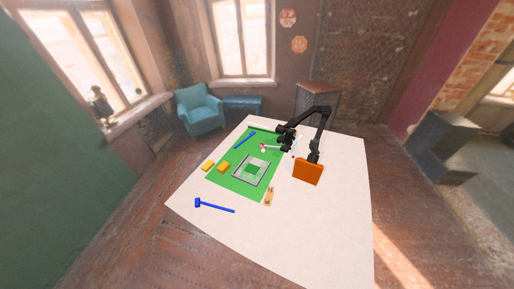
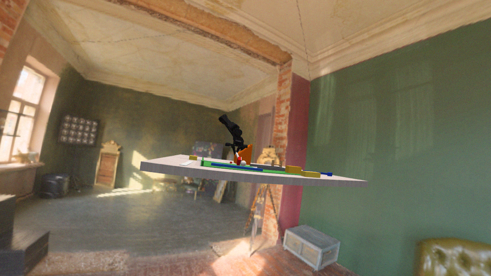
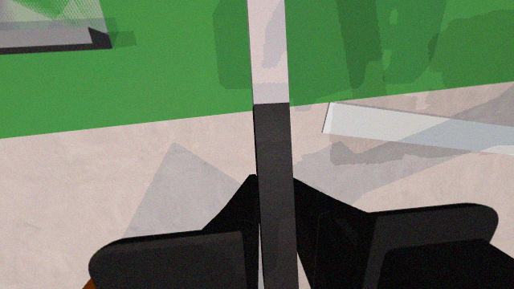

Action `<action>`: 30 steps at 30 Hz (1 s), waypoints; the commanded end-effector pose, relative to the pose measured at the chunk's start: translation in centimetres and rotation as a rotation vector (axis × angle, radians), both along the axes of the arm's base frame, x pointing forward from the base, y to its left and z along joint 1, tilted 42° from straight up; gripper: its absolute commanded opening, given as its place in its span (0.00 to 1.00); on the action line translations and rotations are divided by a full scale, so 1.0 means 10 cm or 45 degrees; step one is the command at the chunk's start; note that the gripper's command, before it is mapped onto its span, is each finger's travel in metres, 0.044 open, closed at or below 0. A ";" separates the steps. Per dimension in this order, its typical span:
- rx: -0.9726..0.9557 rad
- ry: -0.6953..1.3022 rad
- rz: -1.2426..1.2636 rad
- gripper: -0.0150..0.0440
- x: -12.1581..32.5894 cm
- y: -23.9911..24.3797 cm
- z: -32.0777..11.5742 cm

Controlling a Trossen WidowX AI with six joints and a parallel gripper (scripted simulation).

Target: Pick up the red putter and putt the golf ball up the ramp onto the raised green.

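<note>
On the white surface (image 1: 294, 222), a green mat (image 1: 229, 168) covers the left part, and in the middle of it sits a grey square frame (image 1: 250, 169) with sloped sides. Inside the frame stands a darker green raised pad (image 1: 253, 168), and nothing lies on that pad. The white ball (image 1: 263, 151) rests on the mat just beyond the far corner of the frame, outside it.

The black arm (image 1: 316, 125) rises from an orange base (image 1: 307, 171) on the right of the mat and bends over toward the mat's far right edge. Its hand (image 1: 286, 146) is closed narrowly on the dark grip end of the putter (image 1: 271, 146). From the wrist view, the dark fingers press the handle from either side, and the pale shaft runs away over the mat. The putter's red head (image 1: 262, 145) hangs just beyond the ball, very near it; whether they touch I cannot tell.

A blue stick (image 1: 244, 139) lies on the far left of the mat, and a pale strip (image 1: 257, 124) lies on the surface past the mat's far edge. Another pale flat strip (image 3: 401, 128) lies beside the hand on the bare surface. A tiny red cube (image 1: 292, 156) sits between the mat and the orange base. Two yellow-orange blocks (image 1: 215, 166) sit at the mat's left edge, one on it and one just off it. A blue putter (image 1: 213, 205) lies well apart on the near side, and a small wooden piece (image 1: 268, 196) lies off the mat's near right corner.
</note>
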State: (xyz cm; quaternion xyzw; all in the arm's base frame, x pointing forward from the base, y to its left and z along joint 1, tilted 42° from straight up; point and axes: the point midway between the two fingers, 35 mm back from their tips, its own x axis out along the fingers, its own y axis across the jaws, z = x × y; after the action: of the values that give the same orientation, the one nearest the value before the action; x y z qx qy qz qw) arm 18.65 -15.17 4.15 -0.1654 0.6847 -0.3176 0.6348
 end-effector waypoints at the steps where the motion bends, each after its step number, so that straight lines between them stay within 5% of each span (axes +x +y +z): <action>1: -0.025 0.011 0.001 0.25 -0.05 0.27 -0.23; 30: -0.025 0.024 0.010 0.25 0.02 0.63 0.14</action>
State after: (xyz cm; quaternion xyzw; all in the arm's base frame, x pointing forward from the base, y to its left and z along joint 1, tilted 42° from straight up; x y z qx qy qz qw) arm 18.87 -8.81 5.63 -0.1755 0.6863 -0.3220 0.6281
